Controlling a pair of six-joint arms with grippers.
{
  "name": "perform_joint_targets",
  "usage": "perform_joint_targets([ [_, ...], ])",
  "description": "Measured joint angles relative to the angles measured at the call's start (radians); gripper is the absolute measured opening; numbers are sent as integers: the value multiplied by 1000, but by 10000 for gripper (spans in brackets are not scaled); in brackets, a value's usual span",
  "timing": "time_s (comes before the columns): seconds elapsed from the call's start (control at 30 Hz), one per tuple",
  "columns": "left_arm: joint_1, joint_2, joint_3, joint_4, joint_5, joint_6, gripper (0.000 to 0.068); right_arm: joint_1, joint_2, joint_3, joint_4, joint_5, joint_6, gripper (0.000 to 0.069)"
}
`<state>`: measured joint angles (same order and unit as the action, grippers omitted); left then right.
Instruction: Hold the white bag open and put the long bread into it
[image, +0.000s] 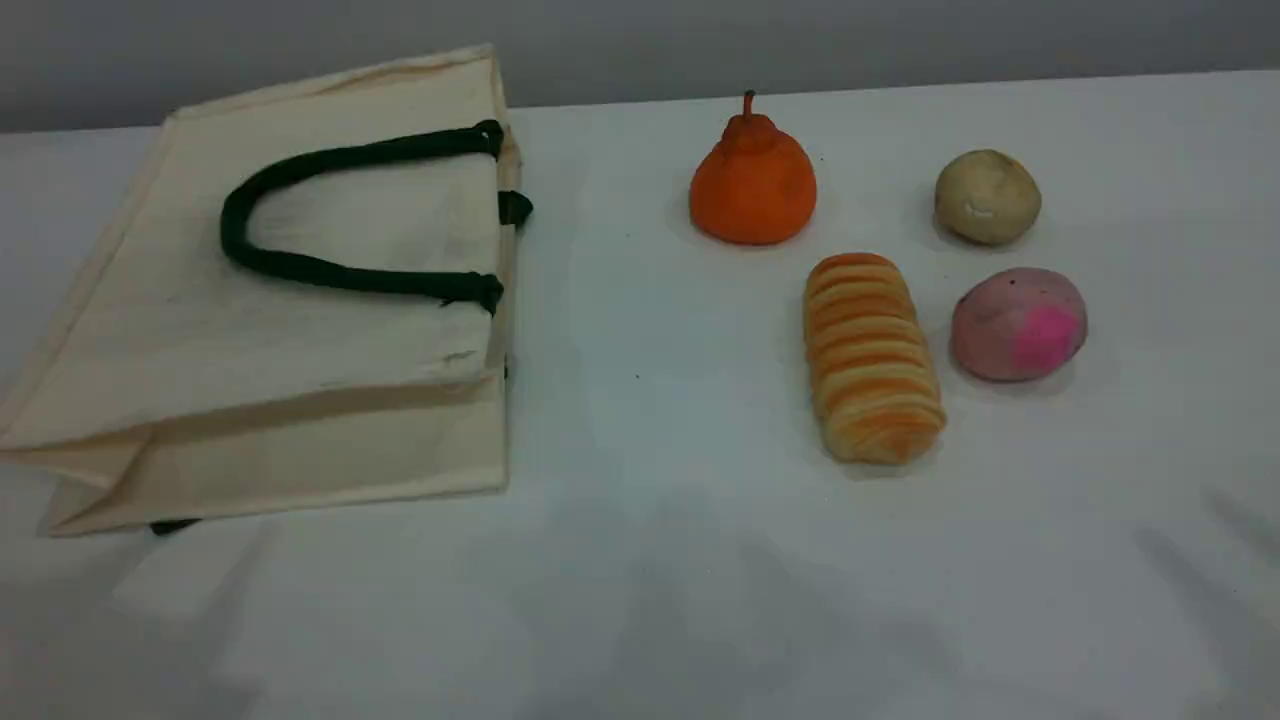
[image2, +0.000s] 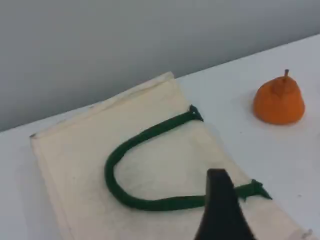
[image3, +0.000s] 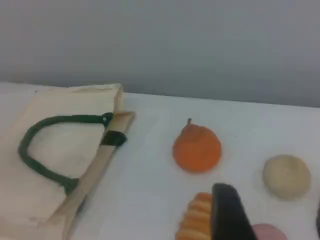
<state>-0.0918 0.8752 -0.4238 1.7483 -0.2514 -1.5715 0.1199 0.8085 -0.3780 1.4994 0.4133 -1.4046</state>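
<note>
The surface (image: 700, 560) is the largest thing in view, white and bare of arms in the scene view; on its left lies the white bag (image: 150, 340), flat on its side with its mouth edge turned toward the right and one green rope handle (image: 300, 265) looped across the upper panel. The bag looks pressed shut, so the chief risk is that a claw catches only the handle or both cloth layers at once, and the mouth never parts; a pull on the rope alone might simply drag the whole bag across the surface.

To the right of the bag, well apart from it, lies the long bread (image: 872, 357), lengthwise from far to near; just beside it on the right sits a pink-spotted bun (image: 1018, 323), with an orange pear-shaped fruit (image: 752, 180) farther off and a beige bun (image: 987, 196) at the far right. A wide approach could knock the pink bun, and the soft-looking loaf might slip or bend if pinched at one end.

The left claw (image2: 220, 210) is held back on the near side, out of the scene view, holding nothing; only one dark fingertip shows, so its spread cannot be told. The right claw (image3: 230, 212) is held back on the near side too, likewise empty, its spread unclear.
</note>
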Motion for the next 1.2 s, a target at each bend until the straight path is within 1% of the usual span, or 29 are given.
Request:
perform_joint_targets([
  [0.2,0,-1,0,-1,4,0,418,0,3,0,23,-33,-11,337],
  [0.37,0,-1,0,-1,5,0,418,0,3,0,48,-33,-11,337],
  [1.2,0,-1,2,-5,9,1,417,0,3,0,47,-38,-11,337],
])
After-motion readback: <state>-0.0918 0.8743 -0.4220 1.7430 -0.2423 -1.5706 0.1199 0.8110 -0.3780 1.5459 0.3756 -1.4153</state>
